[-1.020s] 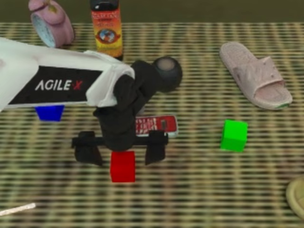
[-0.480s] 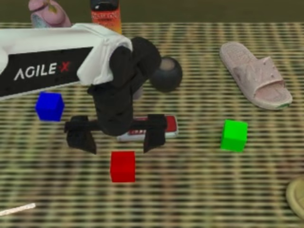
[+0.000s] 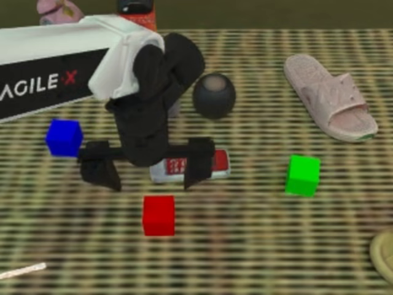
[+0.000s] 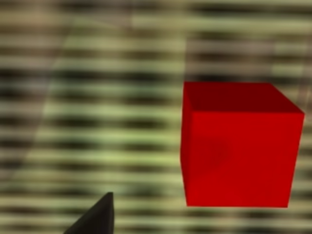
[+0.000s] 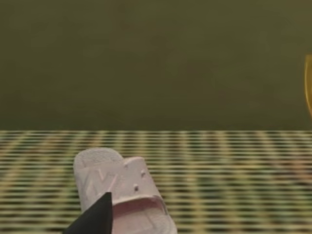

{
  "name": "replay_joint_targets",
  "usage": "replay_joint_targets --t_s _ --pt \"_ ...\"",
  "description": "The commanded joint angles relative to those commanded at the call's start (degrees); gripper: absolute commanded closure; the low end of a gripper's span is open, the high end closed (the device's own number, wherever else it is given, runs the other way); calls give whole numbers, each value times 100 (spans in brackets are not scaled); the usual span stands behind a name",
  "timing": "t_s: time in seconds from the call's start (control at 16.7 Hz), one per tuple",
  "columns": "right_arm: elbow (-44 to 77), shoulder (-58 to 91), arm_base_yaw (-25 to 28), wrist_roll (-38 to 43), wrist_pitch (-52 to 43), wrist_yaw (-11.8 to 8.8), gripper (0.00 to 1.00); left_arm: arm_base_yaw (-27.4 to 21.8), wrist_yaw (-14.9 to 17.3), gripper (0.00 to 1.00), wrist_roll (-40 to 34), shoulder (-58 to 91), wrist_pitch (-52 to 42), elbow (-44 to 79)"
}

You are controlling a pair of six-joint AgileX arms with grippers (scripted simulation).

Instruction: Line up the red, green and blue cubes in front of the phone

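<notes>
Red cube (image 3: pixel 158 215): lower centre of the top view, free on the mat, just below the phone (image 3: pixel 218 163).
Green cube (image 3: pixel 303 175): right of the phone.
Blue cube (image 3: pixel 63 137): middle left.
Left gripper (image 3: pixel 146 165): above the red cube, jaws wide, holding nothing.
Slipper (image 3: pixel 330 97): upper right.

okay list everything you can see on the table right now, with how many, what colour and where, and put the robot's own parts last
red cube: one, red, in front of the phone
phone: one, silver-grey with red face, centre, partly under the gripper
blue cube: one, blue, left
green cube: one, green, right of the phone
round object: one, dark, behind the phone
slipper: one, pale pink, back right
bottle: one, orange label, back edge
stick: one, whitish, front left
left gripper: one, black, fingers open, above the phone
</notes>
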Motion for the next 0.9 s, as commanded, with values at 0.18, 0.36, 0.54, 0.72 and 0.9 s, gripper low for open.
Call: replay_joint_targets --t_s 0.18,0.36,0.54,0.72,0.9 --pt "518 521 145 211 -345 -8 0 258 -29 0 32 -521 320 -450" --pt "1483 1568 386 584 -976 -3 0 725 -63 0 123 -1567 886 -1282" --pt "2672 3094 682 1048 -1795 8 0 1312 -88 0 339 -3039 1607 -2396" --pt "3989 5066 1025 1576 -2766 13 0 1925 -108 0 738 -4754 2409 -3716" --pt "5294 7075 1379 2110 -3766 7 0 2509 -115 0 1321 -6474 3264 -5089"
